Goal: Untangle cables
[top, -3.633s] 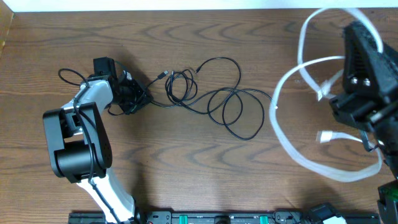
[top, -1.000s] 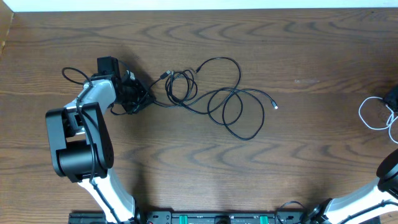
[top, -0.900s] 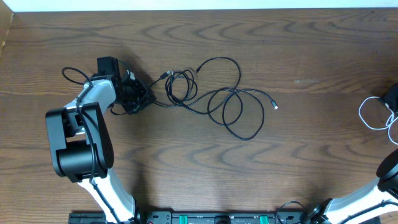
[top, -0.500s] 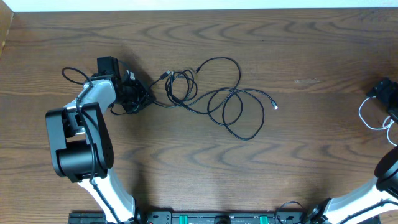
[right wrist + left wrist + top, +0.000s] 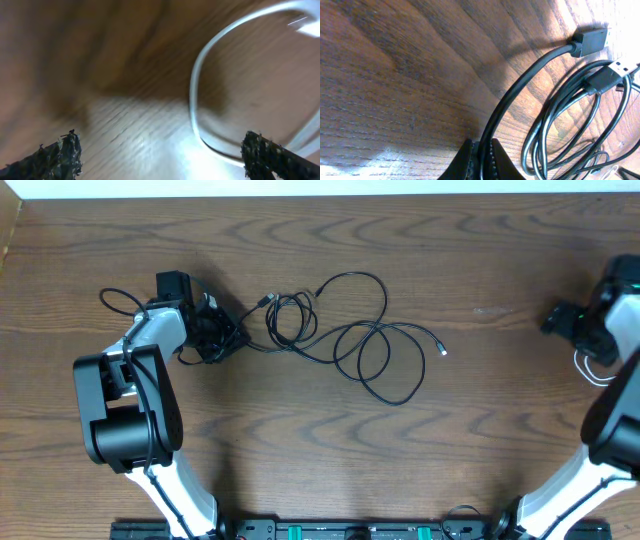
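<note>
The right arm [image 5: 612, 410] is shown drawn further inward over the wooden table [image 5: 300, 440] than half a second before; the right gripper [image 5: 162, 152] is spread wide above the loose white cable [image 5: 195, 90] at the right edge. The black cable [image 5: 360, 345], looped at centre, is pinched by the closed left gripper [image 5: 481, 150], unmoved.

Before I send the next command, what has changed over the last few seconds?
The right arm brought the white cable down from high above the table to its right edge and let go; the right fingers now stand wide open over it. The left fingers stay shut on the black cable, which has not moved.
</note>
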